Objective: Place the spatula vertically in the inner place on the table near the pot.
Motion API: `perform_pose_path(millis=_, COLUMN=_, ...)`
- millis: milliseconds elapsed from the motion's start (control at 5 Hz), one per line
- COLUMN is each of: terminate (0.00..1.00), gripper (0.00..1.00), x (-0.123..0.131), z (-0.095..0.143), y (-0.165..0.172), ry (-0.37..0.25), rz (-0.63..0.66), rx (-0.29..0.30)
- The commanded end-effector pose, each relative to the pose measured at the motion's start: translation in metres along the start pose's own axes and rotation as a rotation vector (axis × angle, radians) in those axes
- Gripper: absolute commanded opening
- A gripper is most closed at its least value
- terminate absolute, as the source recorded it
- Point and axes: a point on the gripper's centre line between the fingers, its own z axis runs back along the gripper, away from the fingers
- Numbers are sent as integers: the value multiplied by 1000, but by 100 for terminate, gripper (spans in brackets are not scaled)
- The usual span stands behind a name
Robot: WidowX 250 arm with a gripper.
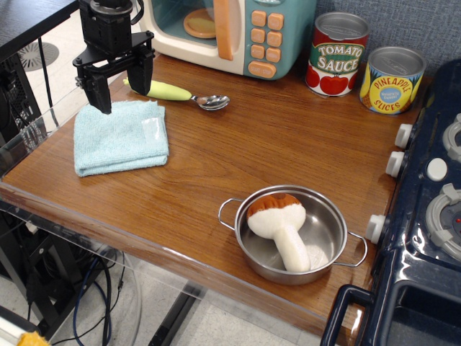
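Spanning the scene, the table (238,155) is carrying one stove (425,238) at right, one microwave (238,32) at far, one cloth (120,137), one pot (294,234) near, and two cans (337,54). The gripper (124,83) is hanging open and empty over the cloth's far edge; one spatula (180,94) is lying just right of it, long axis left-right.

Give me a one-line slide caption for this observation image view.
Open end effector hovers above a blue towel, by the spatula; mushroom-filled pot sits nearer on the table.
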Motion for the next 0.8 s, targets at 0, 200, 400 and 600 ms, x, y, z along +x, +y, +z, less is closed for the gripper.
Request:
perform_pose_path(millis=0, terminate=0, gripper=100, x=0, z=0, y=0, ry=0, rz=0, rx=0)
perform_pose_path(millis=200, terminate=0, gripper=100, x=10, z=-2, y=-17, ry=12, rz=60, rx=0)
perform_pose_path(millis=400, terminate=0, gripper=100, x=22, z=-4, y=-32, ry=28, rz=122, rx=4)
perform_pose_path(millis=600, terminate=0, gripper=100, x=30, z=-2, y=-47, ry=37, rz=157, rx=-6)
